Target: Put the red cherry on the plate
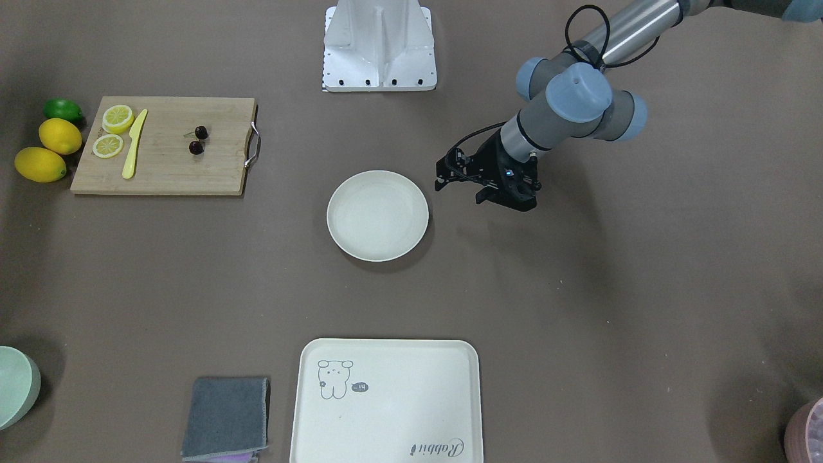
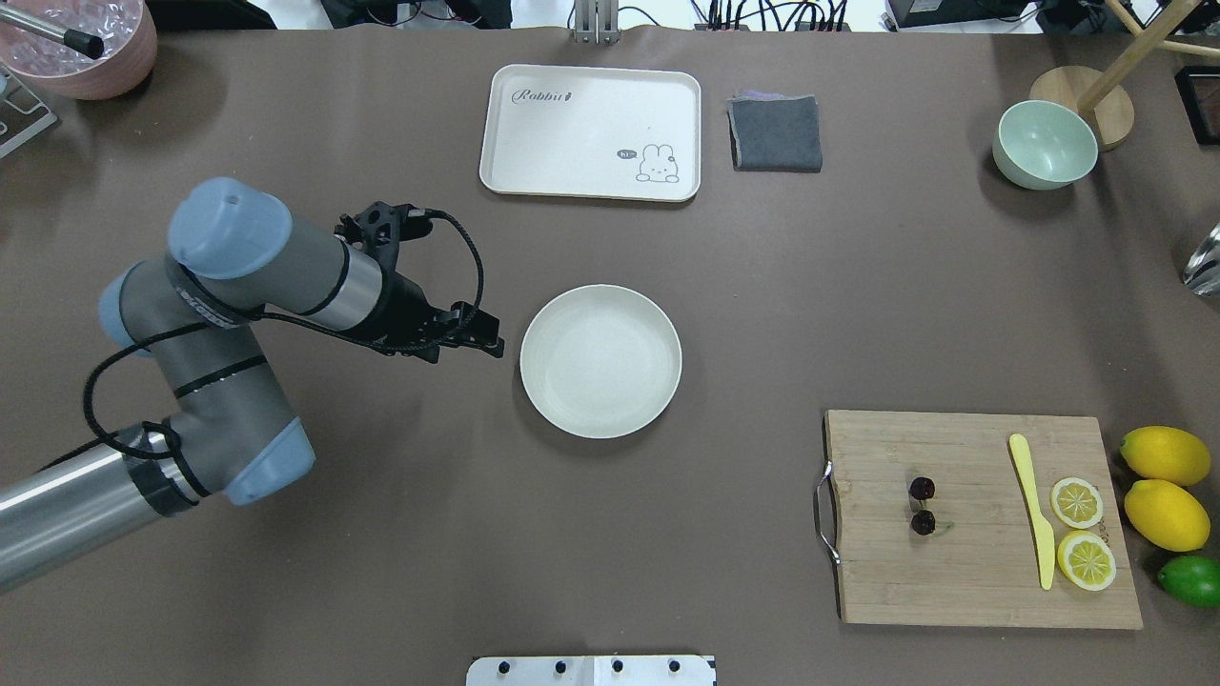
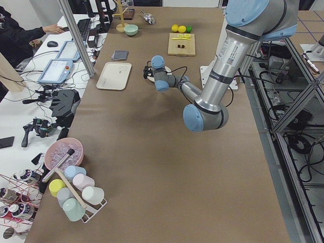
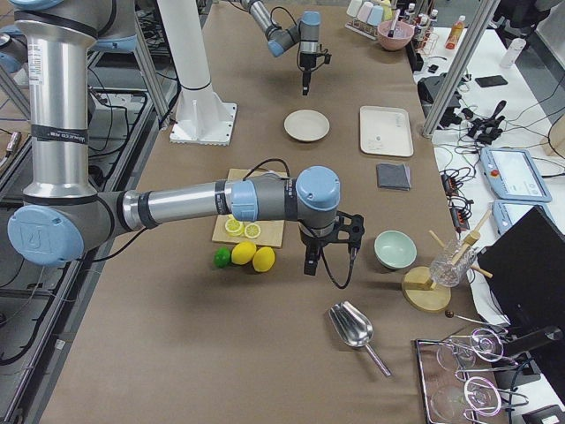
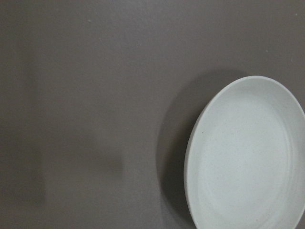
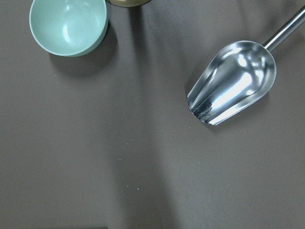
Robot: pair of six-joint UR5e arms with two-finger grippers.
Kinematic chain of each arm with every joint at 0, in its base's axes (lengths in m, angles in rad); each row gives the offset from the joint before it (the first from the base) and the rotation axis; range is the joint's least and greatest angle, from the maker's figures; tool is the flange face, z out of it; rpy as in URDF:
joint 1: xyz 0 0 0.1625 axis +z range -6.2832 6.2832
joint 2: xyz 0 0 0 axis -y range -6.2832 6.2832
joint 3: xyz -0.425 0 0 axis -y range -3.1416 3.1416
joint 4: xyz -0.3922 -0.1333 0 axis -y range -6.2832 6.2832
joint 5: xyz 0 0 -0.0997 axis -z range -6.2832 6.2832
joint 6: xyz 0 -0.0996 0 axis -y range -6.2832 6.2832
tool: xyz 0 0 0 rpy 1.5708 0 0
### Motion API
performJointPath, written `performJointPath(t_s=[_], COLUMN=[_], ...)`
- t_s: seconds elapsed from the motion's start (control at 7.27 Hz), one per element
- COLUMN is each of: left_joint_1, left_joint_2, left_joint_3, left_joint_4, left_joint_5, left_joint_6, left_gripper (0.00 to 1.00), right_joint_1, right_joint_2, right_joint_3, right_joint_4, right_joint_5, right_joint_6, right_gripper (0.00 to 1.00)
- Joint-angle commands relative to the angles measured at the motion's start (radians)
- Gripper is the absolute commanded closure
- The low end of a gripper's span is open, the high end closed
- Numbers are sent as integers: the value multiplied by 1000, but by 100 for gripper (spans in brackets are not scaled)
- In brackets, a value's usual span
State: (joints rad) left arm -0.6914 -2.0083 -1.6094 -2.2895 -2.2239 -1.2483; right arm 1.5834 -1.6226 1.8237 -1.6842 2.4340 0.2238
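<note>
On the brown tabletop (image 2: pixel 381 524), the rectangular bamboo cutting board (image 2: pixel 953 581) lies on the robot's right. The round cream-white plate (image 2: pixel 600 362) sits empty in the middle, well apart from the board. The pair of tiny dark red cherries (image 2: pixel 922 489) rests on the board's half nearer its metal handle (image 2: pixel 825 514).

I judge the cherries light, round and smooth. They are likely to roll or slip, and they may bruise or pop free under a hard squeeze. A gentle pinch across one fruit, or at the thin stems where they join, looks the safest hold.

The left tool (image 2: pixel 486 343) hangs just beside the plate. The right tool (image 4: pixel 310 261) hangs beyond the board's lemon end. Both are spread wide open.

The cream tray with a drawing (image 2: pixel 591 95), grey folded cloth (image 2: pixel 776 133) and pale green bowl (image 2: pixel 1045 143) all lie far off. The yellow plastic knife (image 2: pixel 1034 510) lies between the cherries and the lemon slices (image 2: pixel 1077 502), apart from both. Nothing stands between board and plate.
</note>
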Motion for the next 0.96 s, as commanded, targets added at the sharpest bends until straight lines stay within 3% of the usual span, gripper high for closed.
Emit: performJointPath(t_s=[0.0, 0.28, 0.55, 0.83], left_joint_1=[-150, -384, -492, -644], left_joint_2=[177, 325, 375, 376], left_joint_3=[-113, -106, -58, 84], left_joint_4=[-7, -10, -10, -4], left_joint_5=[-176, -323, -349, -349], left_joint_6=[135, 379, 427, 441], left_gripper=[2, 4, 6, 7], right_joint_1=[15, 32, 32, 0], right_joint_2=[61, 60, 67, 73], right_joint_3=[11, 61, 89, 129], right_joint_4=[-92, -91, -101, -98], right_joint_5=[8, 0, 10, 13], right_joint_6=[0, -1, 6, 6], right_gripper=[0, 0, 0, 0])
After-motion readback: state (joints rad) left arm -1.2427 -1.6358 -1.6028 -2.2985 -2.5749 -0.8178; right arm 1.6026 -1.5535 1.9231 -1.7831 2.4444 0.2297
